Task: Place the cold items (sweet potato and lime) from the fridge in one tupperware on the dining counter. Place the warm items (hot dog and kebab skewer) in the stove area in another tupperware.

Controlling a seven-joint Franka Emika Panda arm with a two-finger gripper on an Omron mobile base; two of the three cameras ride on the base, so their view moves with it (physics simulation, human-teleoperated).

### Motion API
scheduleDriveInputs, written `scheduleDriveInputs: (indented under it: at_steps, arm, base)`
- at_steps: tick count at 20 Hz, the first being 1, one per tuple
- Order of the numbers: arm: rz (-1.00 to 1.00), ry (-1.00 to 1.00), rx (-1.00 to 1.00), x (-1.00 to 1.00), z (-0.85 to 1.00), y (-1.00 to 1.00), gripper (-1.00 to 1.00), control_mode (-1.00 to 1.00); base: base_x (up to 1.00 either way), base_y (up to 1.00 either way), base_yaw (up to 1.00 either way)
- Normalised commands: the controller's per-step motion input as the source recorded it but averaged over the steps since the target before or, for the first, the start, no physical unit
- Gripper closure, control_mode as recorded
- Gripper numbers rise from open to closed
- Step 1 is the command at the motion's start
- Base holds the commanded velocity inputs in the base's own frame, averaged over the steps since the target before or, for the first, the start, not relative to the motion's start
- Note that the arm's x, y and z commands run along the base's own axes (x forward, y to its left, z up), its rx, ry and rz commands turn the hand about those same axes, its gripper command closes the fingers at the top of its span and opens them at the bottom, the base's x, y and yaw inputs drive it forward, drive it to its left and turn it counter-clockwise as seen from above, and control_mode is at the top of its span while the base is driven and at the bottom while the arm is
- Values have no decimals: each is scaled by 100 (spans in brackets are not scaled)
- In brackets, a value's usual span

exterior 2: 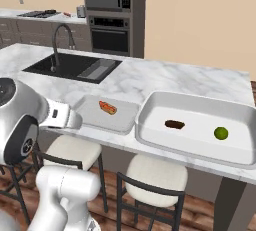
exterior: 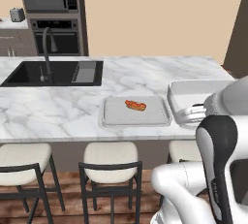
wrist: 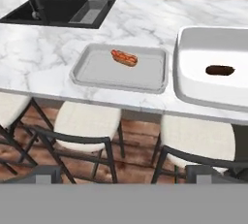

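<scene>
Two trays sit on the dining counter [exterior: 58, 106] in the left base view: the shallow flat tray [exterior: 116, 116] near the front edge, with the hot dog [exterior: 135, 105] lying toward its far part, and the deep tray [exterior: 193, 92] just beside it on the right, partly hidden by the robot's white arm. A black sink [exterior: 53, 72] with a dark faucet [exterior: 47, 48] is set in the far left of the slab, and three stools [exterior: 110, 157] stand under the near edge

From the right base view, the deep tray [exterior 2: 150, 125] shows its whole inside: the sweet potato [exterior 2: 174, 124] lies left of centre and the lime [exterior 2: 221, 133] toward the right, well apart from each other. Left of it, the shallow tray [exterior 2: 90, 112] holds the hot dog [exterior 2: 107, 107]. The stove area [exterior 2: 37, 13] lies on the back counter at far left, too small to make out anything on it

In the hand view, the gripper [wrist: 123, 175] is held back from the counter over the stools, its two dark fingertips [wrist: 46, 174] spread wide apart with nothing between them. The hot dog [wrist: 124, 57] lies beyond it, straight ahead, in the far part of the shallow tray [wrist: 97, 75]; the sweet potato [wrist: 220, 70] lies farther right in the deep tray [wrist: 186, 39]
</scene>
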Motion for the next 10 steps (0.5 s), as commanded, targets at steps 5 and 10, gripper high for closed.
scheduleDriveInputs:
  at_steps: [5,10]
  arm:
    - [-26,-9,0,-70,0,-2,-100,-100]
    - [0,0,0,0,0,0,-100,100]
  base:
    - [0,0,0]
    - [-68,50,7]
